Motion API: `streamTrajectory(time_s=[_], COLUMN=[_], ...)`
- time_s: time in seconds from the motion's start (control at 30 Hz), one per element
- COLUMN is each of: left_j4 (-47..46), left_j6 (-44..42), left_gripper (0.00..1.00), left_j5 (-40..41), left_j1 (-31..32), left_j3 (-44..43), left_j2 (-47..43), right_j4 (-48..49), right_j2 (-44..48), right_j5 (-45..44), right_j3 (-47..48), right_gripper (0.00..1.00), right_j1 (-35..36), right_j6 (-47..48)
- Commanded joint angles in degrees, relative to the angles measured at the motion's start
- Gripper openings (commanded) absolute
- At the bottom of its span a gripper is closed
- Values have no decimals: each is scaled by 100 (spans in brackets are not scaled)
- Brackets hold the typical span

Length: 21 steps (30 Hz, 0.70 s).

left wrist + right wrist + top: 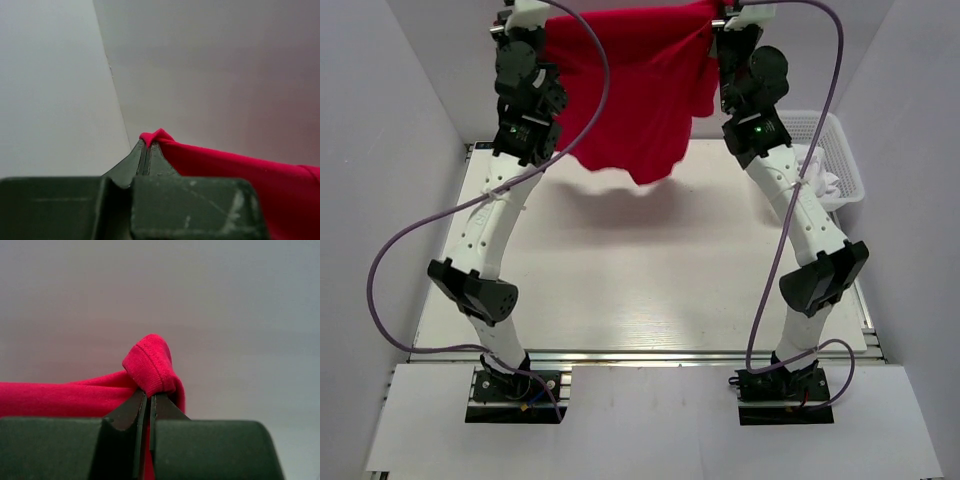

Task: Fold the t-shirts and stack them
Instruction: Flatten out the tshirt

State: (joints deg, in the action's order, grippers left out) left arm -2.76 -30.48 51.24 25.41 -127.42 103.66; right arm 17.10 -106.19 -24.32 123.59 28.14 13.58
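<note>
While the left gripper [146,148] and right gripper [149,397] each clamp a top edge, the plain bright red thin-fabric t-shirt [640,90] hangs stretched above the white table [650,290].

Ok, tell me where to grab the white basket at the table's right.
Grip the basket by its thin top rim on the right side, coming straight down: it stands upright, open top up, and the right arm covers its left side.
</note>
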Motion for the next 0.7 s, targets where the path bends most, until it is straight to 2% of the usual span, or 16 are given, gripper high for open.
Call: streamTrajectory(time_s=[0.0, 0.07, 0.1, 0.17, 0.2, 0.27, 0.3, 0.33, 0.4, 0.47, 0.6, 0.63, 0.67], left_j4=[75, -57, -110, -15, -14, -154, 124, 292, 583, 838, 1365, 1366, 1366], left_j6=[-108, 6, 85, 383, 472, 726, 1163, 1428, 2182, 2545, 3449, 3548, 3627], left_gripper=[0, 0, 0, 0, 0, 0, 0, 0, 0, 0, 0, 0, 0], left_j5=[-17, -18, -18, -18, -88, -385, -474, -579, -1149, -1868, -3162, -3773, -4058], left_j1=[-45, -45, -45, -45, 7, 8, 8, 60, 61, 61, 113, 113, 113], left_j3=[213, 812, 1406, 2033, 2793, 3606, 4210, 4477, 5181, 5742, 6237, 6533, 6702], left_j2=[-608, -933, -1266, -1584, -1768, -2339, -2480, -2708, -2885, -2939, -2878, -2825, -2825], right_j4=[469, 609, 662, 698, 733, 1048, 1110, 1085, 884, 743, -30, -162, -390], right_j2=[195, 501, 573, 975, 1082, 1528, 1627, 1698, 2014, 2216, 2261, 2261, 2252], right_j5=[58, 76, 111, 129, 138, 129, 181, 182, 401, 402, 454, 393, 332], right_j3=[273, -254, -909, -1379, -2243, -2916, -3746, -3981, -4638, -5368, -5837, -6012, -6074], right_gripper=[0, 0, 0, 0, 0, 0, 0, 0, 0, 0, 0, 0, 0], right_j1=[-54, -63, -54, -63, -54, -63, -72, -63, -63, -63, -63, -72, -54], right_j6=[118, 74, 74, -66, -75, -233, -399, -479, -837, -1032, -1619, -1683, -1736])
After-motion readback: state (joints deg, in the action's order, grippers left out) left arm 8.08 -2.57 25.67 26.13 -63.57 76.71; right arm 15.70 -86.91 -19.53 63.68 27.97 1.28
